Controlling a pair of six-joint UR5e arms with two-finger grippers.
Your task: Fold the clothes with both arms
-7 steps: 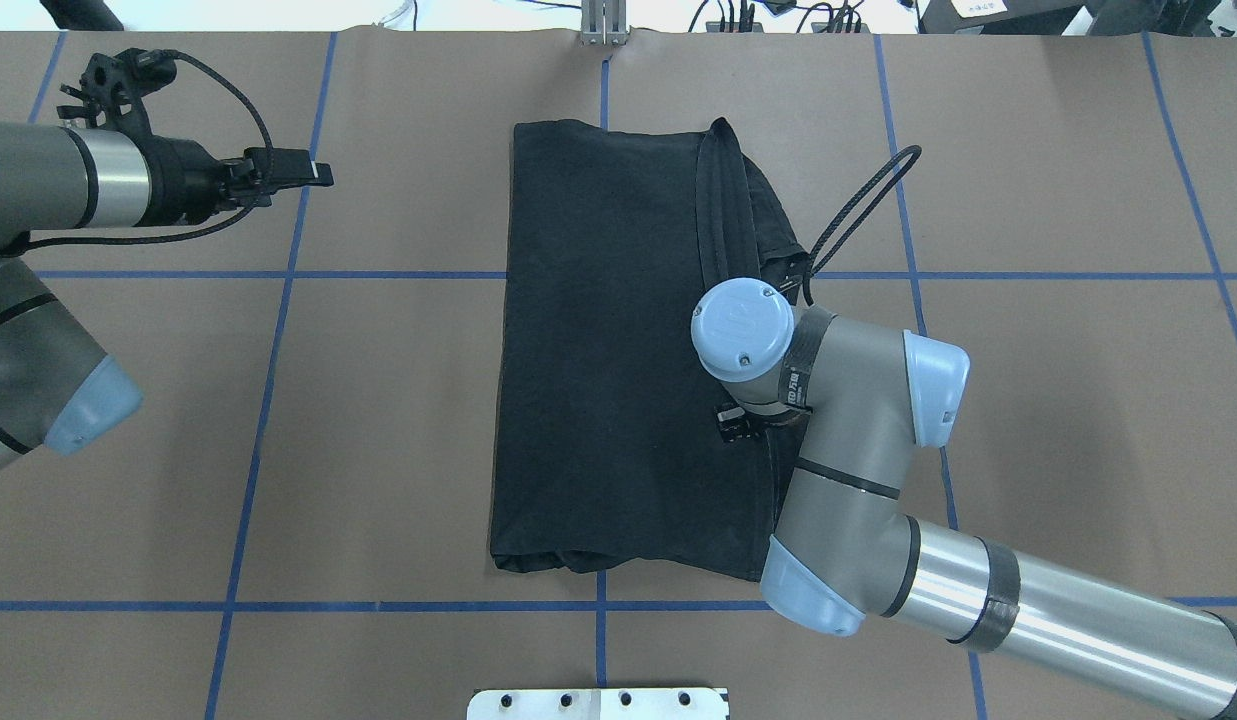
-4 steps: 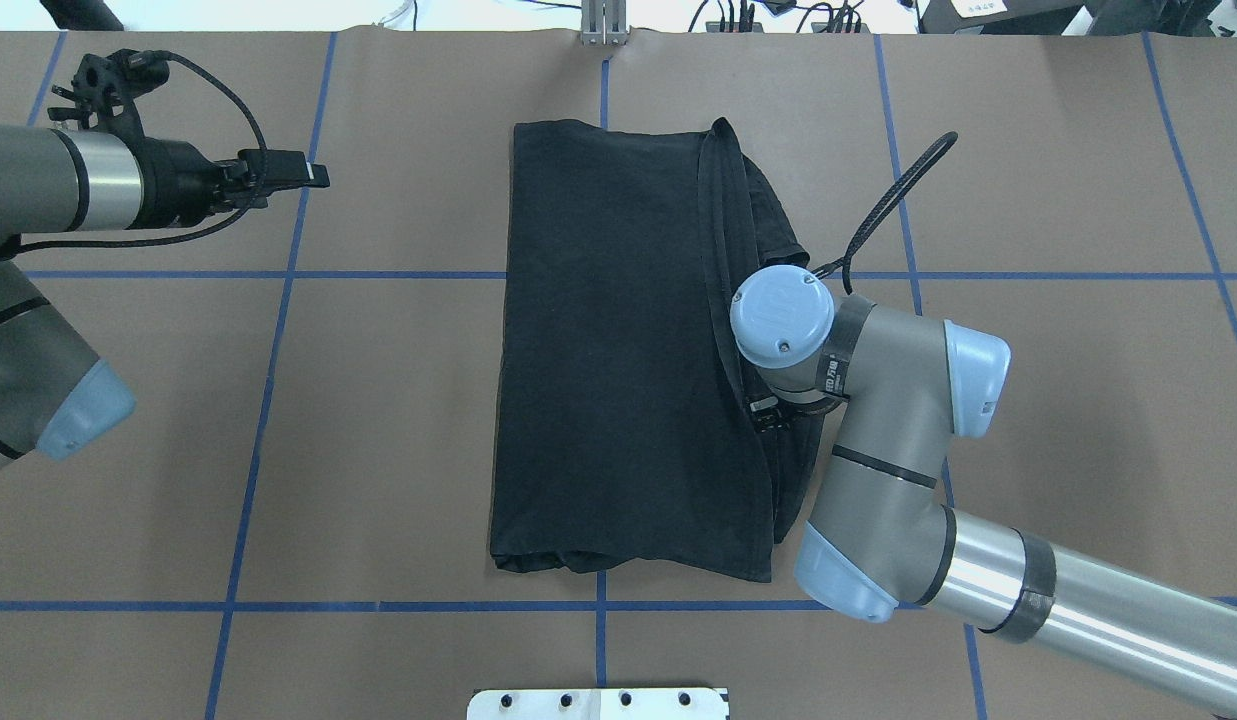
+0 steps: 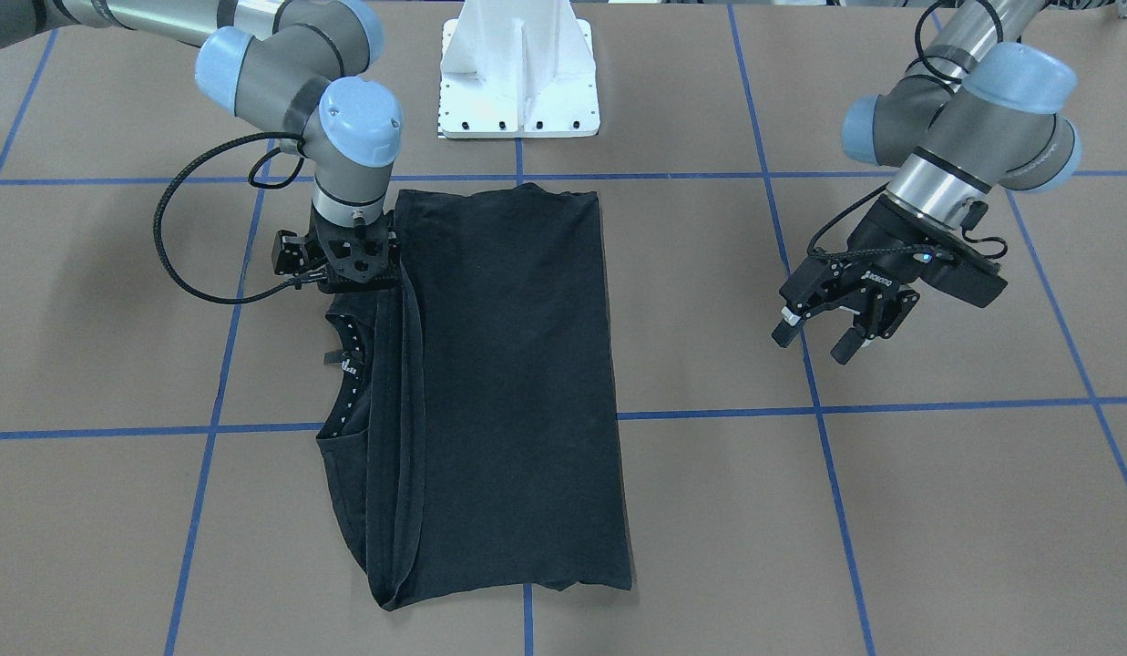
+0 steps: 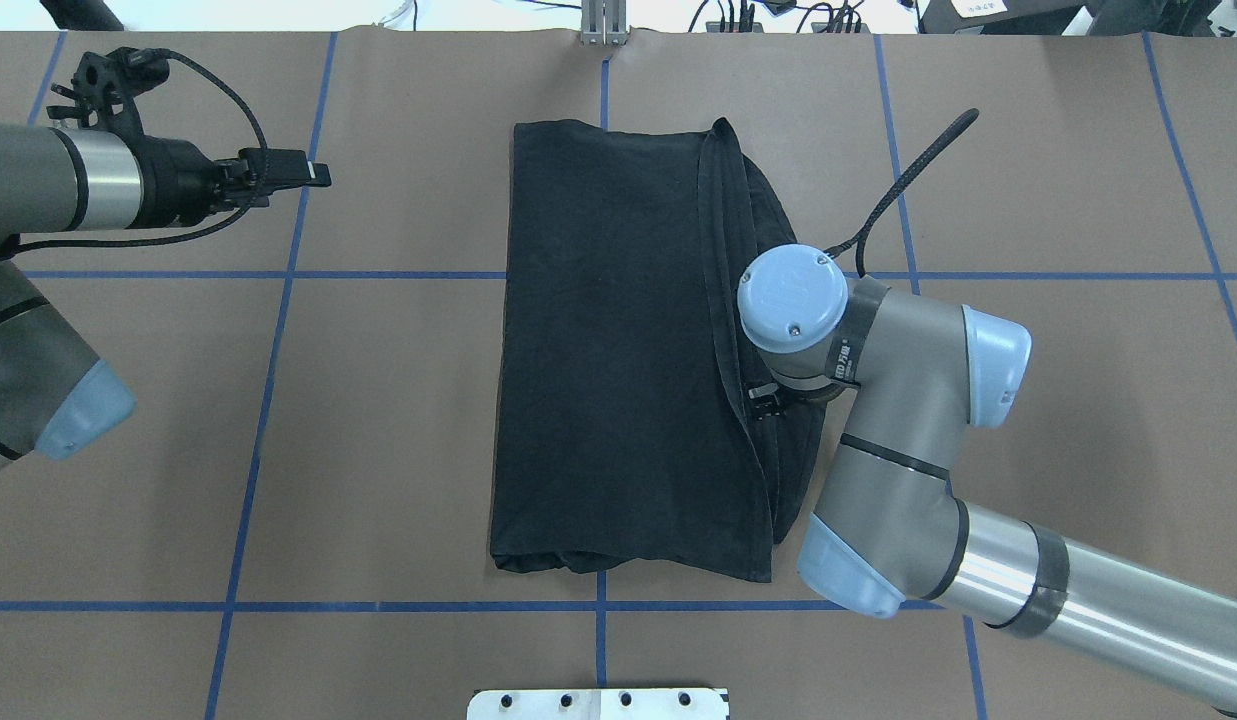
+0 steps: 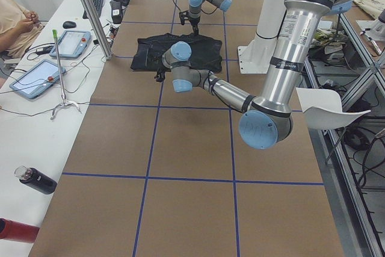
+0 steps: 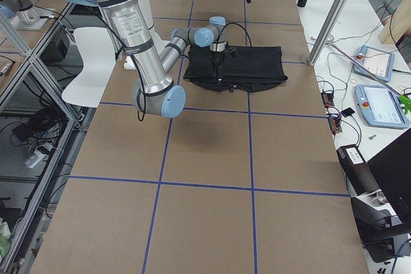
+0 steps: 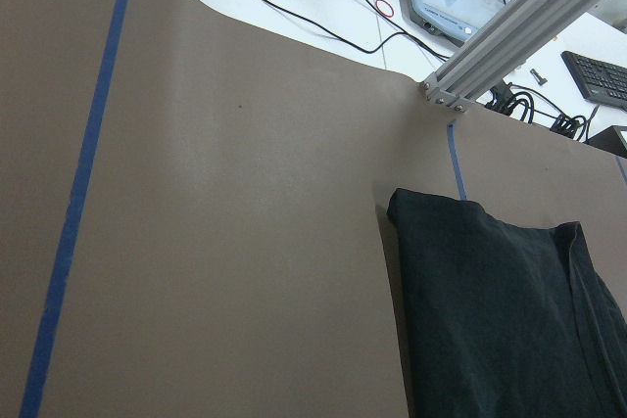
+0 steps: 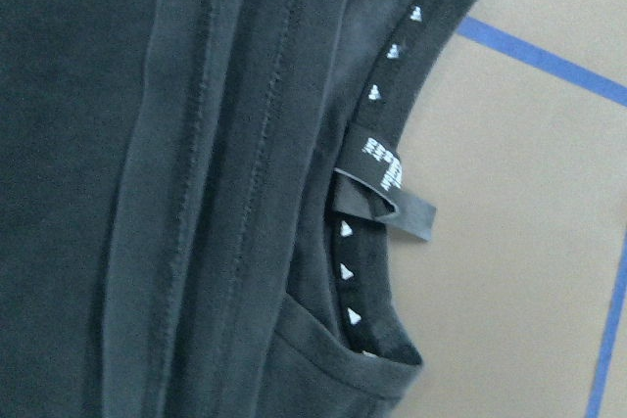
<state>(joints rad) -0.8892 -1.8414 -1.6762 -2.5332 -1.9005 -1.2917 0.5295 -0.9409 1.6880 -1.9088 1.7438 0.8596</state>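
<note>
The black T-shirt point(image 4: 618, 350) lies folded lengthwise at the table's middle, plain side up. It also shows in the front view point(image 3: 508, 383). Its collar with a label point(image 8: 387, 183) lies open at the shirt's right edge. My right gripper point(image 3: 353, 273) points straight down over that edge beside the collar. Its fingers merge with the black cloth, and only a bit of it shows under the wrist in the overhead view point(image 4: 763, 400). I cannot tell if it is open or shut. My left gripper point(image 3: 814, 339) hangs open and empty, well off the shirt's left side.
The white pedestal base point(image 3: 517, 77) stands at the robot's side of the table. An aluminium post point(image 4: 603, 25) stands at the far edge. The right arm's cable point(image 3: 176, 246) loops over the table. A side table holds tablets point(image 5: 72, 43).
My right wrist has moved right and a little farther away, from over the shirt's folded panel to its right edge. The left arm has barely moved.
</note>
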